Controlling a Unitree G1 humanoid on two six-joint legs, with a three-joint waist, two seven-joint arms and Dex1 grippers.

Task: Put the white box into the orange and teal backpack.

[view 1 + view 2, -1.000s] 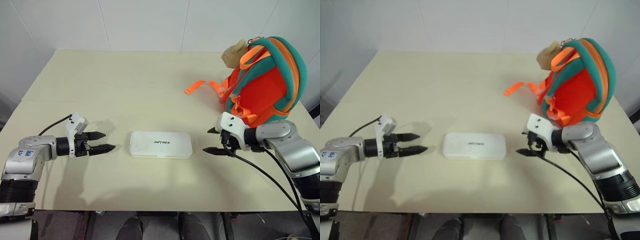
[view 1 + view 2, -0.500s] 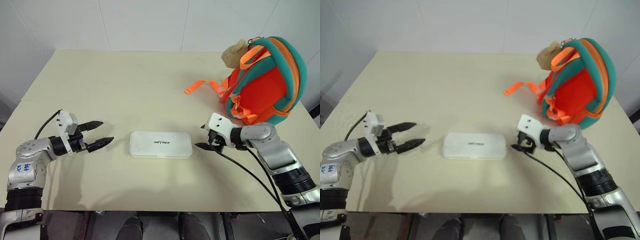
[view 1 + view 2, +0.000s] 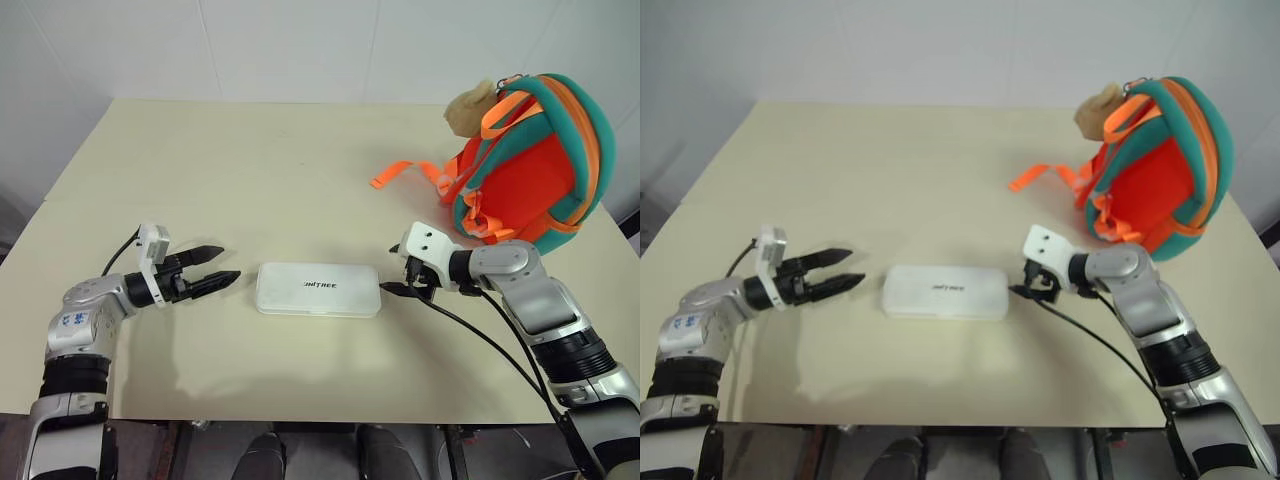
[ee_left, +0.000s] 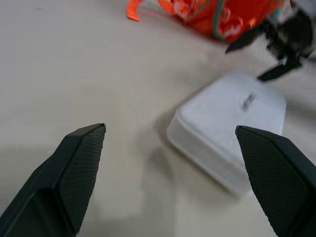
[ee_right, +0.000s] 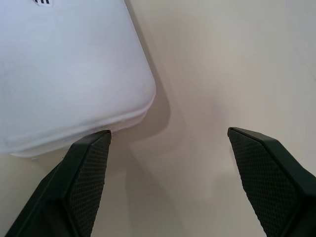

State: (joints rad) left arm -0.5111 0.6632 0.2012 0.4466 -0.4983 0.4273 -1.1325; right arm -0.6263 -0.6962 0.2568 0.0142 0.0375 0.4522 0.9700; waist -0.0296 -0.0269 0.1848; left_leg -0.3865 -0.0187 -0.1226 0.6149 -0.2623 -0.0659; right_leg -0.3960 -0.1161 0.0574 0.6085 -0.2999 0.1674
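Note:
The white box [image 3: 318, 289] lies flat on the table's near middle, lettering up. My left gripper [image 3: 230, 262] is open and level, pointing at the box's left end from a short gap away; the left wrist view has the box [image 4: 232, 148] ahead between its fingers. At the box's right end, my right gripper [image 3: 390, 270] is open and angled down. In the right wrist view, one of its fingertips [image 5: 94, 148] sits just off the box's corner [image 5: 69, 74]. The orange and teal backpack [image 3: 525, 165] stands upright at the far right, behind the right arm.
A tan plush animal [image 3: 468, 108] hangs at the backpack's top. A loose orange strap [image 3: 400, 172] trails left from it across the cream table [image 3: 250, 170]. A black cable [image 3: 480, 335] runs along my right forearm. White walls close off the far side.
My right gripper has moved left, up to the box's right end. The left gripper has come a little nearer the box's left end and rolled. The box has moved slightly left.

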